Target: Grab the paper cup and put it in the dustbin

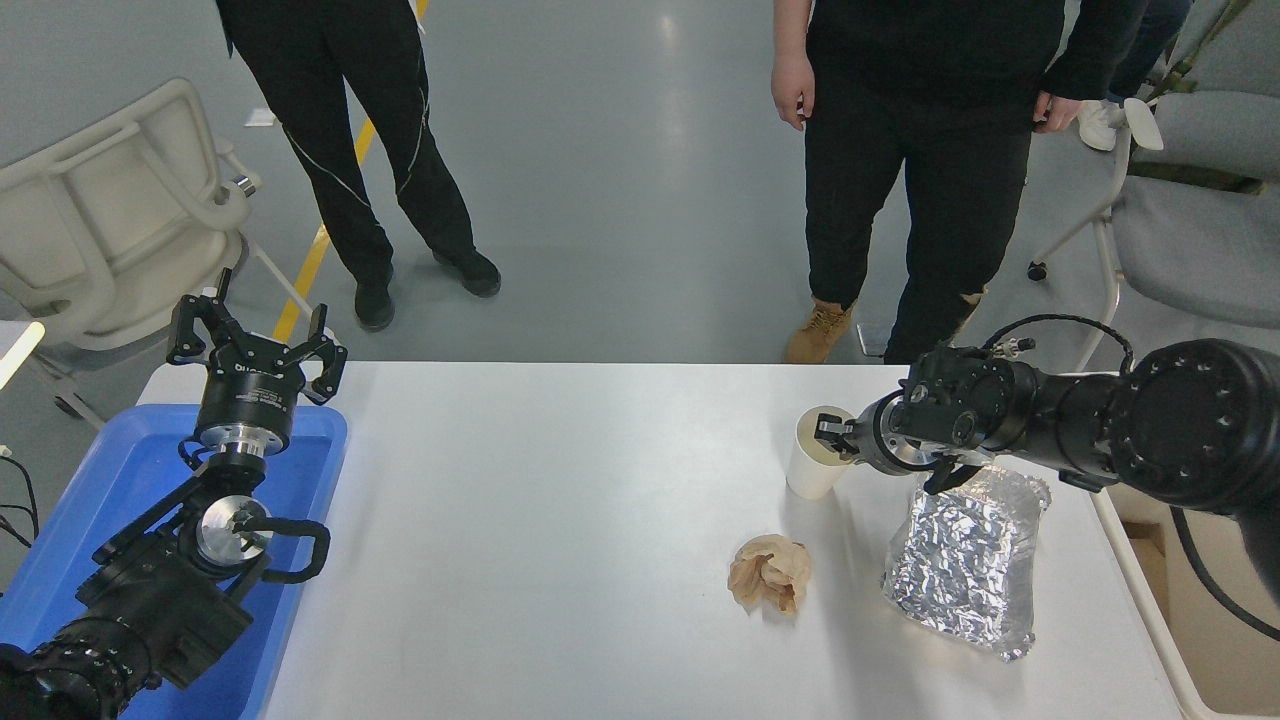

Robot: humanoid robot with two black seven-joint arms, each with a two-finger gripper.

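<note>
The paper cup [812,468] is white and stands upright on the white table [560,520], right of the middle near the far edge. My right gripper [836,434] comes in from the right and its tip is at the cup's rim, over the right side of its mouth. How it is set on the cup is hidden. Part of the beige dustbin [1215,620] shows beyond the table's right edge, below my right arm. My left gripper [256,345] is parked open and empty above the blue tray [120,480] at the left.
A crumpled brown paper ball [770,575] lies in front of the cup. A crinkled silver foil tray [965,560] lies right of it, under my right wrist. Two people [920,180] stand at the far side. Chairs stand at both far corners.
</note>
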